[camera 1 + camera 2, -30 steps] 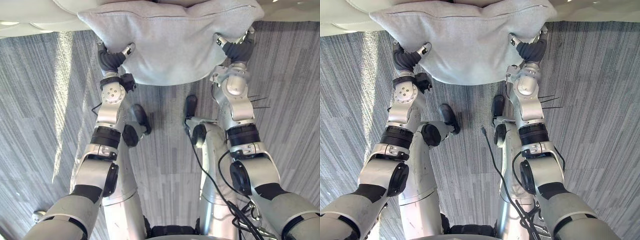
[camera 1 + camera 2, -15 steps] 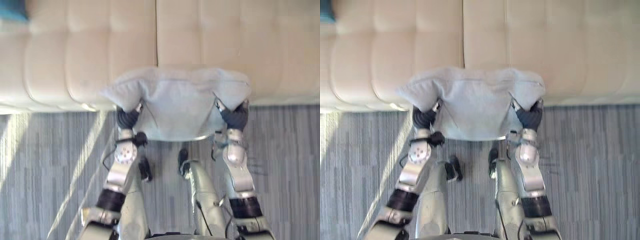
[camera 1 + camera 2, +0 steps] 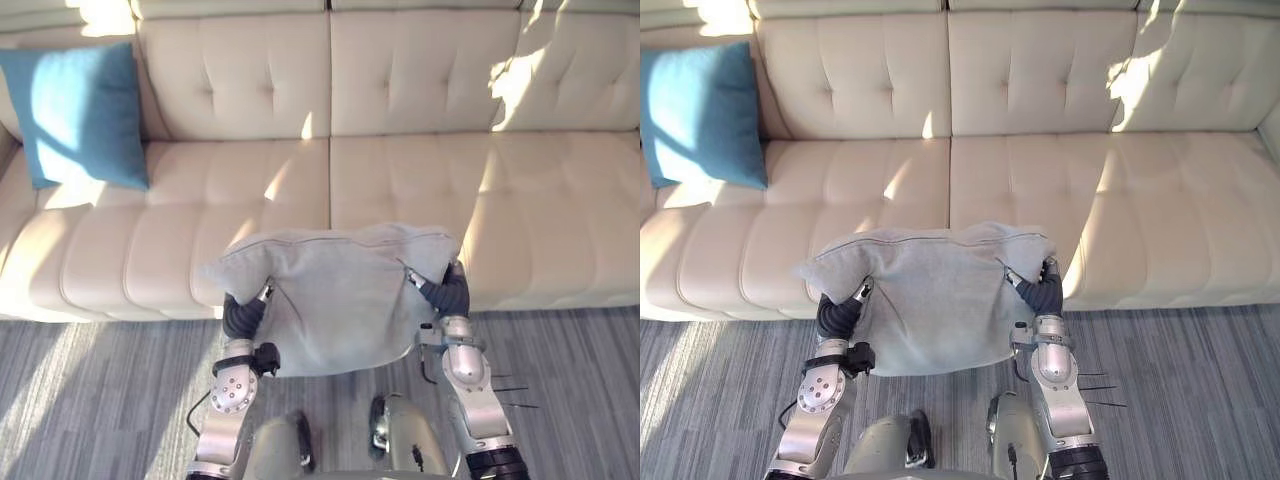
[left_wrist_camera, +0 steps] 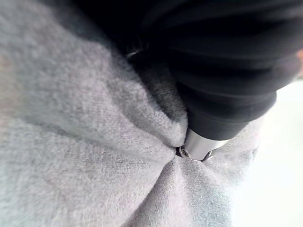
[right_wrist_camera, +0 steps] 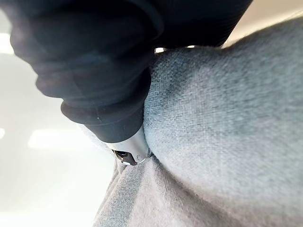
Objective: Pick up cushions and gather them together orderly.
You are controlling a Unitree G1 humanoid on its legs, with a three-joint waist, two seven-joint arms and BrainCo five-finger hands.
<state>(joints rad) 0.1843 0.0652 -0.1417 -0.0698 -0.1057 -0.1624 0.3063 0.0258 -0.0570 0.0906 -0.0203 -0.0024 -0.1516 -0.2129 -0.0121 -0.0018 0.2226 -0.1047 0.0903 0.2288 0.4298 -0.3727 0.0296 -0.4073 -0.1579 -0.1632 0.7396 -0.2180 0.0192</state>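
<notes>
- Left eye view: the grey cushion (image 3: 340,300) hangs between both hands, in front of the sofa (image 3: 420,170), over its seat's front edge near the middle seam.
- The left hand (image 3: 243,316) grips the cushion's left edge. Its thumb lies on the near face, and the other fingers are hidden behind the cloth.
- The right hand (image 3: 448,293) grips the right edge the same way, with its thumb on the near face.
- Left wrist view: a silver finger (image 4: 199,144) is sunk into the grey cloth, which gathers in folds around it, so the hand is clamped on the cushion.
- Right wrist view: a finger (image 5: 130,149) presses into the cloth in the same way, clamped too.
- A blue cushion (image 3: 80,115) leans upright against the backrest at the sofa's left end, well apart from the grey one.
- Grey striped floor (image 3: 90,400) lies in front of the sofa.
</notes>
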